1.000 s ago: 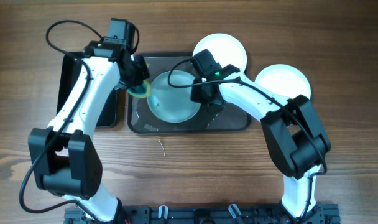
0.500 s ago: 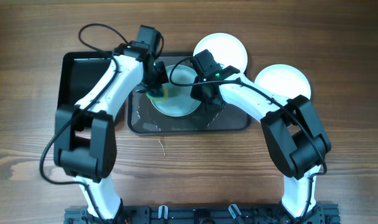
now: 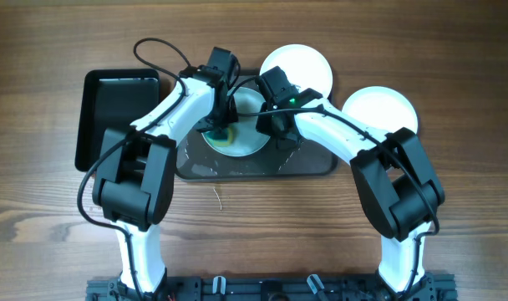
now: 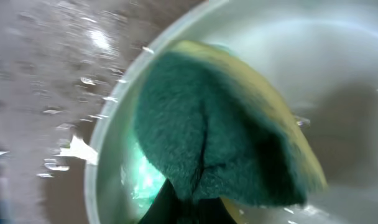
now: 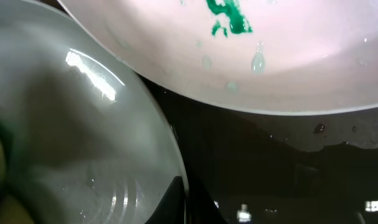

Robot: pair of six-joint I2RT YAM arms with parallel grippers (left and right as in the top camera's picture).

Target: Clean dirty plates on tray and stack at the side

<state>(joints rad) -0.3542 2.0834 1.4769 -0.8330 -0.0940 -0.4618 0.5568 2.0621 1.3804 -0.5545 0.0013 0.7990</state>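
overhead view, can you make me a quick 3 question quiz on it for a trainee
1. True or false: the sponge rests on the pale blue plate.
2. Which holds the sponge? A: left gripper. B: right gripper.
3. How many plates show in the overhead view?
Key: 1 true; 2 A; 3 three.

**Rough Fibre, Wet Gloss**

The sponge [image 4: 207,155] had a rough, fibrous teal face and a soft yellow foam back. The pale blue plate [image 4: 338,81] looked smooth and glossy, and so did the white plate [image 5: 270,68]. The tray [image 5: 270,168] was dark, wet and shiny with droplets. The table [image 3: 37,234] was matt, grained wood.
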